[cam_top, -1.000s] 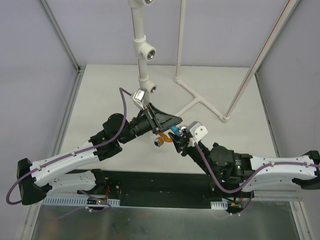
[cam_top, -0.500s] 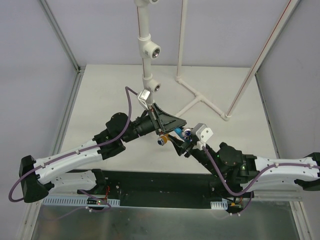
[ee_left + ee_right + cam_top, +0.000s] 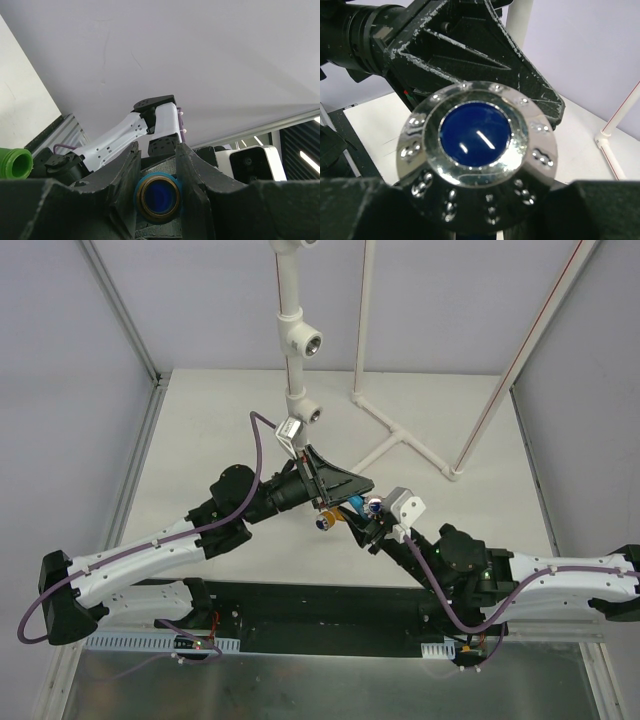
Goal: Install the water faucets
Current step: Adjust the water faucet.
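Two grippers meet on the light blue faucet [image 3: 355, 504], in the air over the middle of the tabletop [image 3: 200, 440]: a hand-over, I judge. On the left gripper [image 3: 345, 492] the jaws sit narrow, clasping its blue-rimmed end. The right gripper [image 3: 366, 524] flanks its studded chrome cap [image 3: 476, 134] with dark blue centre, but whether those jaws grip I cannot tell. Next needs one sure hold, then aiming at a white tee fitting [image 3: 304, 413].

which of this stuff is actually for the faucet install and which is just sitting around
For the job: light blue faucet, orange faucet, green faucet; tee fittings on the upright pipe, likely their sockets.
Just there: white pipe frame on the table, slanted rod at right.
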You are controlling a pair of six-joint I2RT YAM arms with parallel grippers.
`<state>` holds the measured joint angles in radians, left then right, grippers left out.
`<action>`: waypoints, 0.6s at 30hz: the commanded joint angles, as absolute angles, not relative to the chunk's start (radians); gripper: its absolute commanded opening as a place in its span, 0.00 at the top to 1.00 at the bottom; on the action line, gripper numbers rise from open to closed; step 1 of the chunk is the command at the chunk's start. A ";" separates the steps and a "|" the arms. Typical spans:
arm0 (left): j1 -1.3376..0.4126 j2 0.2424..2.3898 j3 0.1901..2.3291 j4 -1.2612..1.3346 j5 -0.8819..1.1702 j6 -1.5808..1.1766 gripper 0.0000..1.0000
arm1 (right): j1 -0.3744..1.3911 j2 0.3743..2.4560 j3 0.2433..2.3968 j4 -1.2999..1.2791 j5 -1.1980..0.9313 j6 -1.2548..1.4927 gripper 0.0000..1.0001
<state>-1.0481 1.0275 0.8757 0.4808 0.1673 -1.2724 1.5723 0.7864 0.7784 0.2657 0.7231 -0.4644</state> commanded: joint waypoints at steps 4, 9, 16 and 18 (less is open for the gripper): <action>-1.060 1.026 0.910 0.548 0.210 -1.269 0.43 | 1.568 0.742 0.844 0.267 0.785 -0.393 1.00; -1.061 1.008 0.900 0.502 0.176 -1.241 0.34 | 1.569 0.716 0.857 0.137 0.802 -0.310 1.00; -1.062 0.989 0.943 0.372 0.120 -1.146 0.33 | 1.569 0.719 0.899 -0.036 0.793 -0.223 1.00; -1.060 0.985 0.966 0.316 0.103 -1.111 0.33 | 1.569 0.721 0.904 -0.072 0.788 -0.189 1.00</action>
